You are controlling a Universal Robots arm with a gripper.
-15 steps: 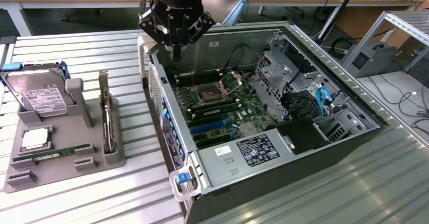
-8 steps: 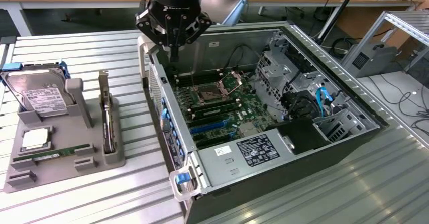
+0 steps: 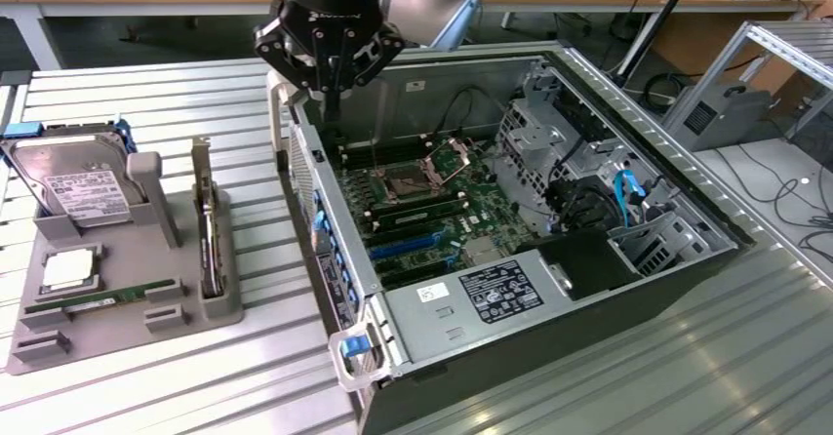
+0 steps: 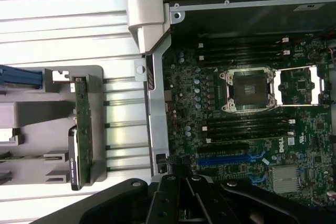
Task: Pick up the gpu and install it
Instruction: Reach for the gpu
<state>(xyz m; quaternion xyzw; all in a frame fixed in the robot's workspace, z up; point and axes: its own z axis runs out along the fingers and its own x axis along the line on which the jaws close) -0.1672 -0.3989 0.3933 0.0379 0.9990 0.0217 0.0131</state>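
Observation:
The gpu [image 3: 203, 222] stands on edge in a slot of the grey holder [image 3: 124, 333], its silver bracket pointing up, at the exterior view's left. From the wrist view I look down on the gpu [image 4: 83, 124] as a thin green board with a dark part along one side. My gripper [image 3: 331, 103] hangs over the left side of the open computer case [image 3: 430, 328], to the right of the gpu and well apart from it. Its dark fingers [image 4: 173, 192] are shut with nothing between them.
A silver hard drive [image 3: 76, 189] with a white label, a processor [image 3: 68, 269] and a green memory stick [image 3: 120, 298] share the holder. Inside the case lie the motherboard [image 3: 436, 196], an open CPU socket [image 4: 247, 90] and a blue slot [image 4: 228, 158]. Ribbed metal tabletop [image 3: 195, 94] surrounds everything.

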